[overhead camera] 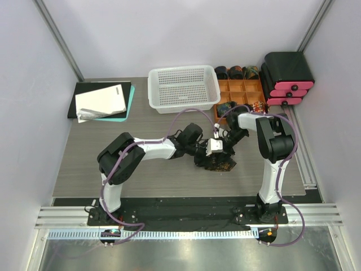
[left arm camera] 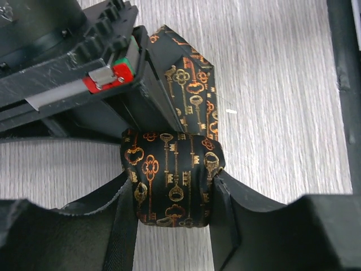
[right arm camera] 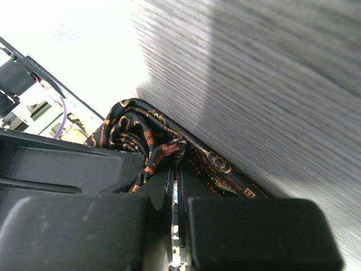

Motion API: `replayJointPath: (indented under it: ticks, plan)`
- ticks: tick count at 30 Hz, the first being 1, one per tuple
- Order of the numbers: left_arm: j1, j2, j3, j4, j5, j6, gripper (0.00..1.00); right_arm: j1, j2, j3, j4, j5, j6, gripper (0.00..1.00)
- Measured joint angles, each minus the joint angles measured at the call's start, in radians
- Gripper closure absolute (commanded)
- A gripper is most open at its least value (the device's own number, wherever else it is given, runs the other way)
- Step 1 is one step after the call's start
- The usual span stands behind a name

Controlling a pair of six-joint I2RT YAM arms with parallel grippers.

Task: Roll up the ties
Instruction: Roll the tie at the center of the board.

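Top view: orange divider tray (overhead camera: pixel 240 93), rolled ties (overhead camera: pixel 236 71) in its rear compartments, one more in its front-left compartment. White mesh basket (overhead camera: pixel 183 87) just left of tray. Handled tie (overhead camera: pixel 217 162) on table (overhead camera: pixel 98 145), in front of tray.

Left wrist: left gripper (left arm camera: pixel 172 179) grasps the tie's roll, a finger against each side.

Right wrist: right gripper (right arm camera: pixel 175 186) clenched, tie fabric at its tips; whether it pinches the fabric cannot be told.

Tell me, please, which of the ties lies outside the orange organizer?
The key-patterned tie, between the left gripper fingers; the other ties sit in the organizer.
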Motion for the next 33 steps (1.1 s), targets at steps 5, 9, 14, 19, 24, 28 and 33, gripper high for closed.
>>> replayJointPath:
  ticks: [5,9,14,19,24,28,33]
  plan:
    - [-0.006,0.034,0.026,0.0,-0.019,-0.016,0.64,0.0,0.0,0.0,0.002,-0.005,-0.001,0.99]
    - [-0.012,0.047,0.036,-0.013,-0.047,-0.027,0.68,0.0,0.0,0.0,0.003,-0.01,-0.003,0.97]
    - [-0.027,0.042,0.027,-0.02,-0.101,-0.029,0.73,0.0,-0.01,-0.008,0.011,-0.014,-0.004,0.91]
    - [-0.045,0.031,0.002,-0.01,-0.163,-0.027,0.75,0.0,-0.024,-0.018,0.024,-0.015,-0.016,0.84]
    - [-0.058,0.039,0.0,-0.013,-0.204,-0.027,0.77,-0.001,-0.024,-0.007,0.009,-0.018,-0.048,0.77]
    - [-0.063,0.045,0.006,-0.027,-0.217,-0.025,0.78,-0.013,-0.024,0.022,-0.02,0.001,-0.082,0.74]
    - [-0.064,0.049,0.011,-0.039,-0.219,-0.019,0.78,-0.056,-0.026,0.076,-0.055,-0.006,-0.11,0.69]
